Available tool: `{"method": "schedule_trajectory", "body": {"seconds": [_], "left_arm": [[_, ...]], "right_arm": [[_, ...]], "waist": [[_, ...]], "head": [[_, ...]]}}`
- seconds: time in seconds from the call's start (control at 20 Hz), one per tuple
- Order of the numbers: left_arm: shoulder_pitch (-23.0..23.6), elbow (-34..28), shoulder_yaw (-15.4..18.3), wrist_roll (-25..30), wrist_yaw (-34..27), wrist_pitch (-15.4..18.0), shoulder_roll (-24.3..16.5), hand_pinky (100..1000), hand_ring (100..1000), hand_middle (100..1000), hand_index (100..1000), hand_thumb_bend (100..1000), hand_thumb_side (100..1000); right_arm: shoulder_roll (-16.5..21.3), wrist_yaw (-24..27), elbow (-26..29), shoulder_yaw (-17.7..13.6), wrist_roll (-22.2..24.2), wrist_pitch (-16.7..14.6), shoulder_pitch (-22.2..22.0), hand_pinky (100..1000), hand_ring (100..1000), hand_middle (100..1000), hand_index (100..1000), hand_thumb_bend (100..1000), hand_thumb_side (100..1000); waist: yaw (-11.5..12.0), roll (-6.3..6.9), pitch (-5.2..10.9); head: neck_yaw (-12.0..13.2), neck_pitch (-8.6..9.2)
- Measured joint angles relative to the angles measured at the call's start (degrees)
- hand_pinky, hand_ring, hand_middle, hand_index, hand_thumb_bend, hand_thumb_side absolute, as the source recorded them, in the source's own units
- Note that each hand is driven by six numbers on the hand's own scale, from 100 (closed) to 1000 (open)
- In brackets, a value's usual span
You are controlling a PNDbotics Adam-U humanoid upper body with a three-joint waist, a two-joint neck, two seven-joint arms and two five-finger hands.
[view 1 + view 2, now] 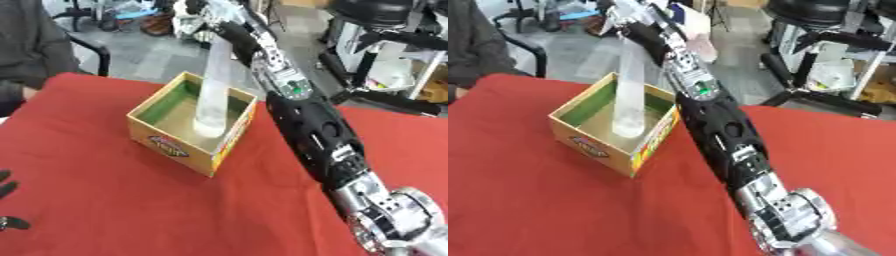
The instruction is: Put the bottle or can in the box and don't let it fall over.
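Left eye view: right hand (627, 17) grasping the tall clear bottle (213, 90), base above the box (166, 142); release it leaning and it topples.

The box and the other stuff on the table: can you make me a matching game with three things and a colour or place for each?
Things:
1. box
2. bottle
3. tablecloth
4. right hand

Descriptions:
A. red, spread under everything
B. clear, held above the box
C. yellow outside, green inside
D. up at the bottle's top

Pairs: 1-C, 2-B, 3-A, 4-D
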State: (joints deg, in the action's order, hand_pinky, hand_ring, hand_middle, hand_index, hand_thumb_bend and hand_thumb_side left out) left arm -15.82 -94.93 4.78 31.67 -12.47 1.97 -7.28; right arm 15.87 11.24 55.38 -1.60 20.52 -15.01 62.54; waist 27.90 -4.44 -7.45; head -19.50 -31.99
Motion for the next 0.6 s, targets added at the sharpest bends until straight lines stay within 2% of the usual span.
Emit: {"method": "schedule_trajectory", "body": {"seconds": [0.1, 0.2, 0.3, 0.35, 0.4, 0.45, 0.5, 0.55, 0.6], "left_arm": [[-0.27, 0.19, -0.09, 0.11, 0.04, -0.02, 0.24, 587, 1000, 965, 975, 197, 949], [-0.37, 0.28, -0.27, 0.19, 0.25, -0.06, 0.25, 587, 1000, 964, 975, 197, 949], [-0.42, 0.28, -0.32, 0.22, 0.48, -0.04, 0.25, 587, 1000, 964, 976, 192, 941], [-0.43, 0.28, -0.32, 0.26, 0.52, -0.01, 0.25, 587, 1000, 964, 976, 197, 949], [-0.43, 0.28, -0.32, 0.28, 0.54, 0.02, 0.25, 587, 1000, 964, 976, 197, 949], [-0.44, 0.28, -0.32, 0.30, 0.58, 0.04, 0.25, 587, 1000, 964, 976, 197, 950], [-0.44, 0.28, -0.32, 0.32, 0.65, 0.06, 0.25, 587, 1000, 965, 976, 192, 959], [-0.44, 0.28, -0.32, 0.34, 0.70, 0.07, 0.25, 588, 1000, 964, 976, 197, 949], [-0.44, 0.28, -0.32, 0.36, 0.75, 0.09, 0.25, 588, 1000, 965, 976, 197, 950]], "right_arm": [[-0.62, 0.04, -0.37, 0.07, 2.98, -1.02, -0.85, 696, 864, 788, 568, 100, 470], [-0.82, -0.72, -0.82, 0.05, 5.38, -2.76, -1.15, 720, 906, 847, 660, 100, 470], [-1.12, -2.63, -1.58, 0.24, 7.29, -5.38, -2.10, 804, 1000, 964, 839, 100, 445], [-1.11, -4.04, -1.81, 0.26, 8.15, -7.06, -2.21, 841, 1000, 1000, 910, 100, 479], [-1.11, -5.80, -2.04, 0.31, 8.98, -8.82, -2.27, 841, 1000, 1000, 910, 100, 479], [-1.09, -7.77, -2.29, 0.39, 9.72, -10.53, -2.29, 916, 1000, 1000, 999, 100, 478], [-1.07, -10.02, -2.63, 0.41, 10.31, -12.15, -2.29, 945, 1000, 1000, 1000, 100, 381], [-1.05, -12.44, -3.06, 0.40, 10.69, -13.63, -2.29, 962, 1000, 1000, 1000, 100, 537], [-1.02, -14.97, -3.55, 0.32, 10.76, -14.83, -2.31, 970, 1000, 1000, 1000, 100, 575]], "waist": [[0.01, -0.12, -0.09], [0.01, -0.33, -0.09], [0.01, -0.45, -0.23], [-0.01, -0.49, -0.28], [-0.01, -0.52, -0.29], [-0.03, -0.55, -0.29], [-0.05, -0.59, -0.30], [-0.07, -0.61, -0.30], [-0.10, -0.61, -0.30]], "head": [[-0.40, 0.37], [-0.71, 0.48], [-0.81, 0.63], [-0.82, 0.64], [-0.83, 0.65], [-0.84, 0.65], [-0.86, 0.65], [-0.88, 0.67], [-0.90, 0.80]]}}
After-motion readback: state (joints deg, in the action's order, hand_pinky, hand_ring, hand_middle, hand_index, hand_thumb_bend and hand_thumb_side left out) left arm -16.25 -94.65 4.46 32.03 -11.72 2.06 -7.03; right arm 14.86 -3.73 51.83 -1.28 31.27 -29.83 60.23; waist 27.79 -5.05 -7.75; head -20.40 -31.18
